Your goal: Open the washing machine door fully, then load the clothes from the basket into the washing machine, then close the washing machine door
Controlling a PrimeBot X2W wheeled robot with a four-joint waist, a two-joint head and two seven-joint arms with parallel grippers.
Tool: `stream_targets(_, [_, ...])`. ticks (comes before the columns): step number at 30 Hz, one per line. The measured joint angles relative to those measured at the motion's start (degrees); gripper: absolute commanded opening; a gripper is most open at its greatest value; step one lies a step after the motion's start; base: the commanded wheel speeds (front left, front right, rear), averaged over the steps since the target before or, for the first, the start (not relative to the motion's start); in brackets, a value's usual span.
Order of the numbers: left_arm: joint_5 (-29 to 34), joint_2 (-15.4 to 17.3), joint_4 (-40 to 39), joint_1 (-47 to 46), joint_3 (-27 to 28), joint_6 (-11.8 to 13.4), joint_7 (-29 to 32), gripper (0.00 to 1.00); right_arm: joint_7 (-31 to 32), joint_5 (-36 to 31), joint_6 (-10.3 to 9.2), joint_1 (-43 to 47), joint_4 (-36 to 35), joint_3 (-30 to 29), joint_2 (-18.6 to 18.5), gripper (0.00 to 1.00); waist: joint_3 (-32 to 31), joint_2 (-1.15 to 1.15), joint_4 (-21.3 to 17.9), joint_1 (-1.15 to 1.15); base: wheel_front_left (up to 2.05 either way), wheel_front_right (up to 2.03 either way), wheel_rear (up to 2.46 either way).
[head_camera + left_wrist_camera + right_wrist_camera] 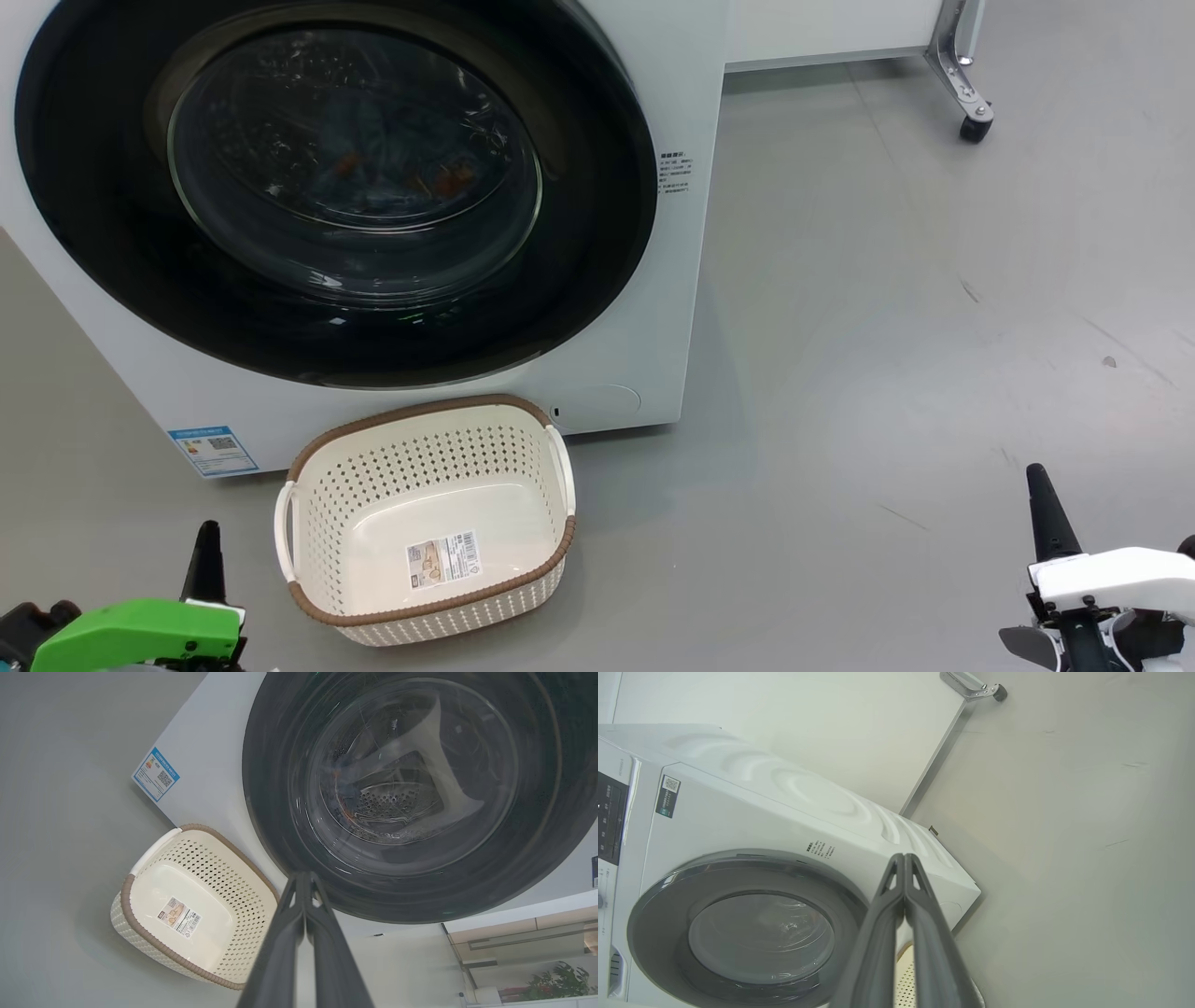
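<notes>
Nearest me, the left gripper (206, 541) sits at lower left and the right gripper (1044, 499) at lower right, each with fingers pressed together and holding nothing. Just past the left one the basket (420, 411) stands on the grey floor (887, 327), a sticker (444, 560) showing on its bottom, its far rim close to the washing machine (691, 93). The washing machine door (597, 233) is shut, and through its glass I make out the clothes (439, 177), blue with orange patches
</notes>
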Motion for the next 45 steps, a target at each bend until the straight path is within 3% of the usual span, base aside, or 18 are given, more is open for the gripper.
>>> stream_targets(33, [-23.4, 0.3, 1.7, -4.7, -1.6, -2.5, 6.3, 0.00, 7.0, 26.7, 0.71, -4.6, 2.1, -3.9, 1.3, 0.00, 0.5, 0.00, -1.3, 0.00, 0.00, 0.00, 0.00])
stream_targets(45, [-24.8, 0.3, 1.6, -5.0, -1.7, -2.6, 6.4, 0.00, 7.0, 27.6, 0.98, -4.7, 2.2, -4.1, 1.3, 0.00, 0.5, 0.00, -1.3, 0.00, 0.00, 0.00, 0.00])
